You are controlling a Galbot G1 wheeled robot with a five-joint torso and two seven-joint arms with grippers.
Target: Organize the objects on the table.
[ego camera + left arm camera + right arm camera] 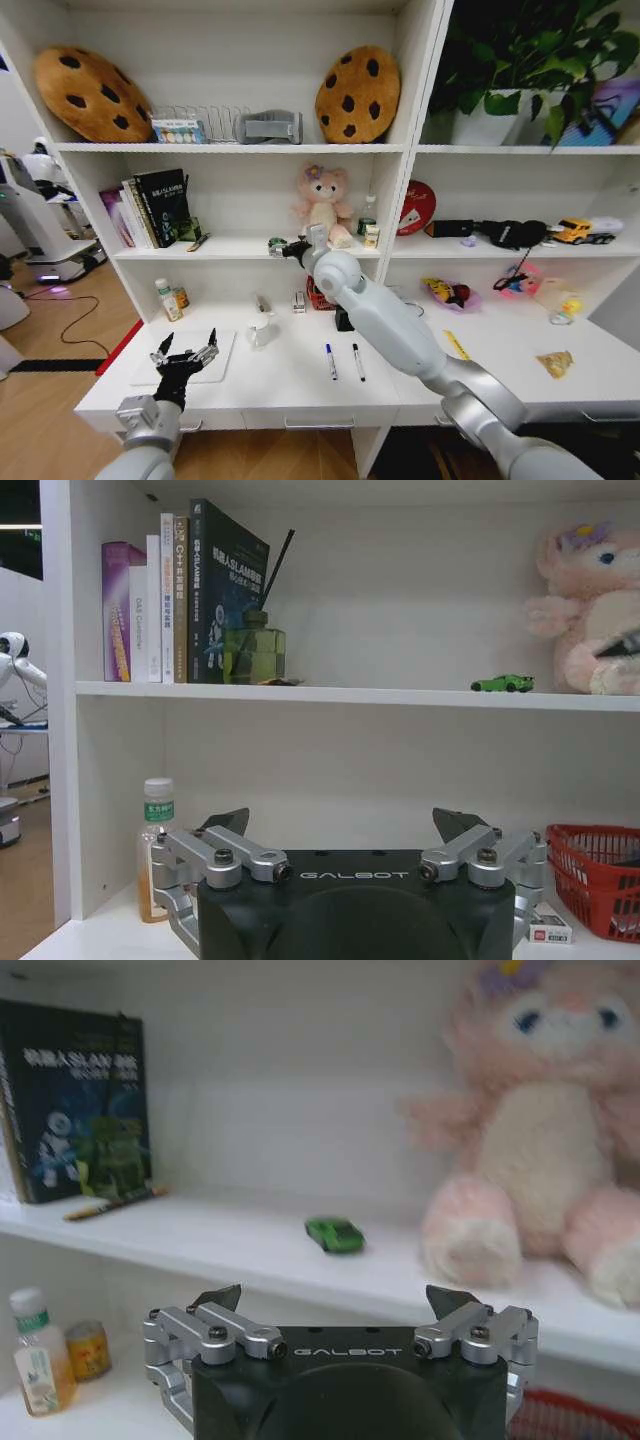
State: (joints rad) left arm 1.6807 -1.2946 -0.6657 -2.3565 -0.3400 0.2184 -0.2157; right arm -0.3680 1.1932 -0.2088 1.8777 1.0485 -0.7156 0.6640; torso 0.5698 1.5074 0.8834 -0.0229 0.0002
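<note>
The tiny green toy car (335,1233) sits on the middle shelf board (220,1245), left of the pink teddy bear (545,1150) and just beyond my right gripper (335,1305), whose fingers stand wide with nothing between them. To take it cleanly, I would centre the jaws over its body, though I cannot tell how much gap remains. My left gripper (184,353) hovers wide and empty above the flat white board (190,368) on the table (290,385).

On my white worktop (290,385) lie two pens (344,361) near the middle, a mug (259,331) behind them, a flat white board toward the left edge, and a yellow ruler (456,345) to the right.
</note>
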